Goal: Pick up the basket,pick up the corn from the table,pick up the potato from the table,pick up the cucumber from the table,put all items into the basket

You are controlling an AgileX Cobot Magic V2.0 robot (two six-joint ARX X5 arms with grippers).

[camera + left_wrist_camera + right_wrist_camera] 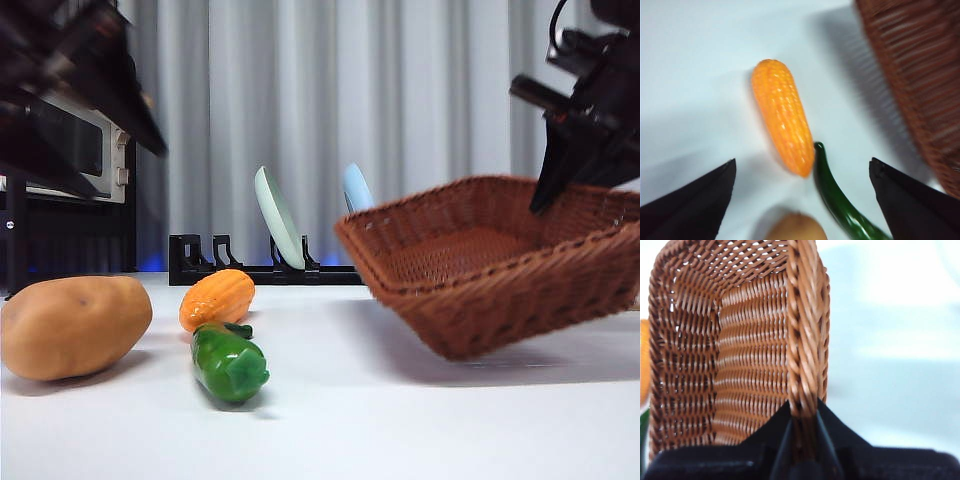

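So we're maybe a quarter of the way in, by our reckoning. Going left to right in the front view: the big smooth tan-brown oval potato (75, 326) sits on the plain white matte table (400, 420), untouched. Next to it is the stubby orange-yellow corn cob with ridged kernel rows (216, 298), and right in front of that the short glossy dark-green bumpy cucumber (229, 362), its stem end just about touching the corn in the left wrist view. All three veggies lie on the table, none in the basket.

Our left gripper (802, 200) hangs above the corn, jaws spread wide with nothing in them. The corn lies between the two tips with the cucumber and a bit of the potato close by, so we'd guess corn is the next grab.

Over on the right, the large rectangular brown woven wicker basket with the braided rim (480, 265) is tipped up, its near side low and its far-right side lifted. Our right gripper (803, 412) has its jaws pinched on the rim (805, 330), so the basket pickup looks done. It's empty as far as we can see.

Left to do: pick up corn, potato, cucumber and drop each one in
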